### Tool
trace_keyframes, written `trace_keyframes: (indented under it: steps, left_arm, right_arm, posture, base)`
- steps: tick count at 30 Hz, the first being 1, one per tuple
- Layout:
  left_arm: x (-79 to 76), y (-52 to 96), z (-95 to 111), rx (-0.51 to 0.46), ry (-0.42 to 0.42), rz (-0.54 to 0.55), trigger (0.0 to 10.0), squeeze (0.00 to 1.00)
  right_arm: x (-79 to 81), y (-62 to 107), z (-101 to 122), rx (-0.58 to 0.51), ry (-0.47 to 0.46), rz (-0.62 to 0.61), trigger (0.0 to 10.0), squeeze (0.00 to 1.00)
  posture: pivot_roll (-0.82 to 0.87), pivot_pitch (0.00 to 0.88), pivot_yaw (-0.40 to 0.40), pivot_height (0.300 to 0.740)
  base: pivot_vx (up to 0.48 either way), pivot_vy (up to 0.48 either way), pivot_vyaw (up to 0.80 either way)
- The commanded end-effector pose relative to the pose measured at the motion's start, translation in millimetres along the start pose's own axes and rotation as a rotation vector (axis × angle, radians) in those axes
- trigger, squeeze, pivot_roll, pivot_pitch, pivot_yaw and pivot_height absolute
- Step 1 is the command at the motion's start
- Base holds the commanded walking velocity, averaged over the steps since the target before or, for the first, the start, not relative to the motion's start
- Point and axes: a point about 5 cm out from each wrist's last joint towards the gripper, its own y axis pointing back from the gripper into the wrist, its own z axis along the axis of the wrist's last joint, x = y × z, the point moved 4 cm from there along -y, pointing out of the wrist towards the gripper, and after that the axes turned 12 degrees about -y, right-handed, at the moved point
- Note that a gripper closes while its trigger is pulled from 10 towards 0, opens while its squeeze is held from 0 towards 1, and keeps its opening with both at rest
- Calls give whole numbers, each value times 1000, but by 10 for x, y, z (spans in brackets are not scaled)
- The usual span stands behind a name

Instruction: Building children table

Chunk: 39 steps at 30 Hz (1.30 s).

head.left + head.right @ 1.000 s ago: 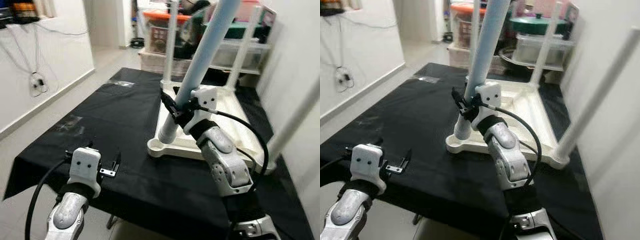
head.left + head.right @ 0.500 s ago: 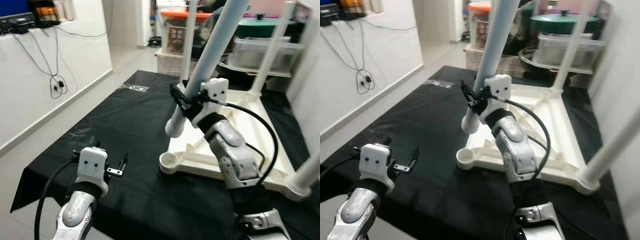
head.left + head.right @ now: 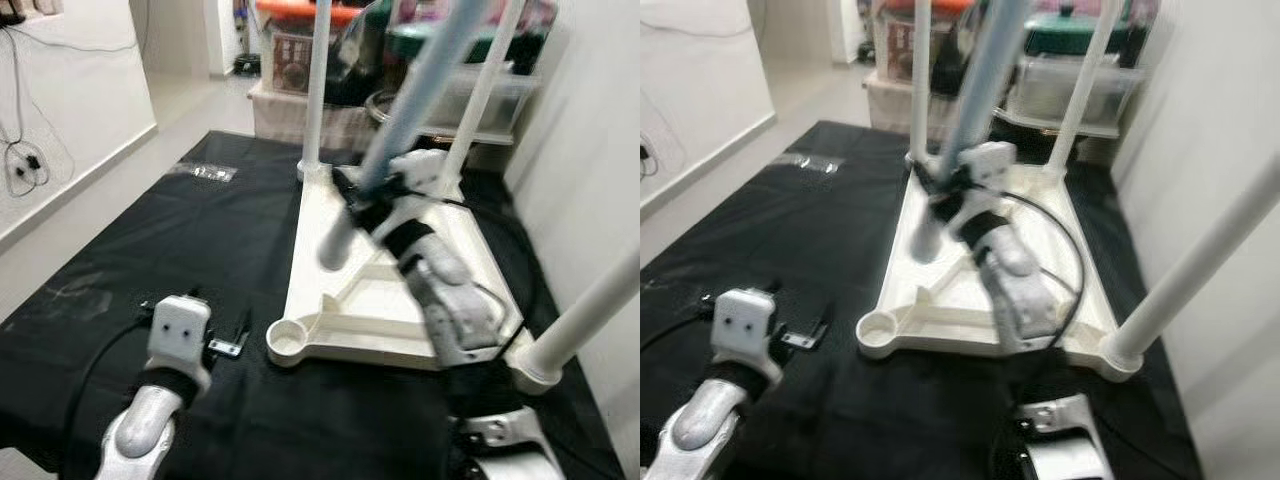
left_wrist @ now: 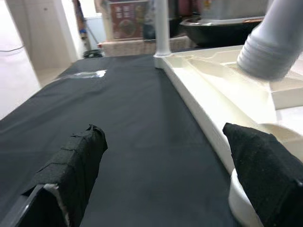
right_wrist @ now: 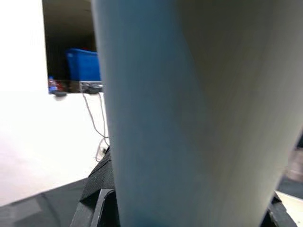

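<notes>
The right gripper point(image 3: 362, 196) is clasping a pale blue plastic table leg point(image 3: 400, 120), best kept vertical above the upturned white tabletop's point(image 3: 380, 300) empty corner socket point(image 3: 287, 340), while the left gripper's point(image 3: 232, 335) fingers point(image 4: 71, 165) are gaping open over the black-draped desk point(image 3: 150, 240).

Lighting is even, bright indoor light with no hard shadows; the white wall point(image 3: 600, 150) and white table top point(image 3: 380, 300) read near overexposed, while the black cloth point(image 3: 150, 240) holds little detail. Both head views show motion blur, heaviest on the pale blue leg point(image 3: 400, 130) and the right gripper point(image 3: 365, 200). In the right wrist view the leg is very close and soft, and the background wall is blown out.
</notes>
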Motion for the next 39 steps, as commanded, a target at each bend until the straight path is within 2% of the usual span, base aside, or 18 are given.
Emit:
trace_keyframes:
  steps: [1, 4, 7, 12, 15, 17, 20, 23, 24, 25, 27, 29, 31, 36, 37, 38, 39]
  left_arm:
    - [-7, 22, 7, -3, -15, -7, 10000, 0]
    - [-15, 48, -26, 11, -38, -11, 10000, 0]
    - [-23, 59, -36, 13, -50, -15, 10000, 0]
    - [-61, 98, -61, 25, -78, -39, 10000, 0]
    - [-96, 159, -122, 48, -100, -65, 10000, 0]
    - [-136, 237, -230, 92, -104, -99, 10000, 0]
    - [-149, 263, -264, 106, -103, -112, 10000, 0]
    - [-248, 334, -282, 115, -41, -187, 10000, 0]
    - [-248, 334, -282, 115, -41, -187, 10000, 0]
    - [-336, 362, -254, 103, -5, -274, 10000, 0]
    - [-336, 362, -254, 103, -5, -274, 10000, 0]
    - [-359, 374, -244, 98, 4, -304, 10000, 0]
    - [-391, 411, -245, 103, 29, -358, 10000, 0]
    - [-400, 429, -251, 108, 35, -376, 10000, 0]
    - [-407, 442, -256, 111, 38, -387, 10000, 0]
    - [-407, 442, -256, 111, 38, -387, 10000, 0]
    - [-412, 450, -258, 113, 39, -394, 10000, 0]
  right_arm:
    - [8, -14, 23, 2, -7, 12, 10000, 0]
    - [17, -16, 12, 9, -23, 22, 10000, 0]
    - [22, -12, -3, 24, 9, 31, 10000, 0]
    - [64, 1, -37, 47, 67, 73, 10000, 0]
    - [102, 13, -90, 87, 32, 127, 10000, 0]
    - [168, 45, -141, 134, -15, 215, 10000, 0]
    - [186, 57, -151, 147, -25, 241, 10000, 0]
    - [274, 113, -225, 229, -38, 369, 10000, 0]
    - [274, 113, -225, 229, -38, 369, 10000, 0]
    - [303, 161, -251, 285, -31, 465, 10000, 0]
    - [303, 161, -251, 285, -31, 465, 10000, 0]
    - [287, 165, -253, 297, -17, 484, 10000, 0]
    - [171, 124, -251, 314, 11, 471, 10000, 0]
    - [107, 108, -247, 321, 20, 461, 10000, 0]
    - [7, 100, -252, 334, 29, 439, 10000, 0]
    - [7, 100, -252, 334, 29, 439, 10000, 0]
    - [-88, 103, -266, 349, 37, 414, 10000, 0]
  posture:
    - [74, 0, -81, 740]
    - [74, 0, -80, 740]
    - [76, 0, -82, 740]
    - [81, 0, -85, 740]
    - [81, 0, -85, 740]
    - [84, 0, -86, 740]
    - [84, 0, -86, 740]
    - [88, 0, -88, 740]
    - [88, 0, -88, 740]
    - [91, 0, -92, 740]
    - [91, 0, -92, 740]
    - [91, 0, -92, 740]
    - [90, 0, -91, 740]
    - [92, 0, -91, 740]
    - [96, 0, -95, 740]
    - [96, 0, -95, 740]
    - [94, 0, -94, 740]
  base:
    - [0, 0, 0]
    - [0, 0, 0]
    - [0, 0, 0]
    - [0, 0, 800]
    - [0, 0, 800]
    - [0, 0, 238]
    - [0, 0, 0]
    - [0, 0, 0]
    - [0, 0, 0]
    - [0, 0, 0]
    - [0, 0, 0]
    - [0, 0, 0]
    - [0, 0, 0]
    - [0, 0, 0]
    - [0, 0, 0]
    - [0, 0, 0]
    - [0, 0, 0]
